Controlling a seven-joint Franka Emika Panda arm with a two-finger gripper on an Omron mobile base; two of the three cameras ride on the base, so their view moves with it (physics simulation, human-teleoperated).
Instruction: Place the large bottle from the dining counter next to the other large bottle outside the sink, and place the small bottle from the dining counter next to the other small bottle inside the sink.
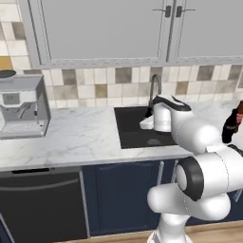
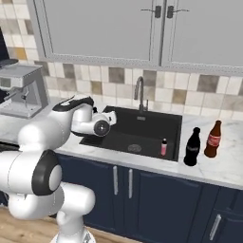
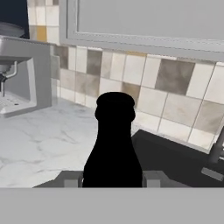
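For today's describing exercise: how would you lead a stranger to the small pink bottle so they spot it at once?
Find the black sink set in the marble counter below the curved tap. The small pink bottle stands inside it, by the wall nearest the two tall bottles. They stand outside on the counter; it is far shorter, pink, dark-capped.

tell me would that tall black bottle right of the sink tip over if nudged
Probably yes: the large bottle is tall on a narrow base, so a push near its neck would likely topple it. Round-bodied, it may then roll, perhaps into the sink beside it.
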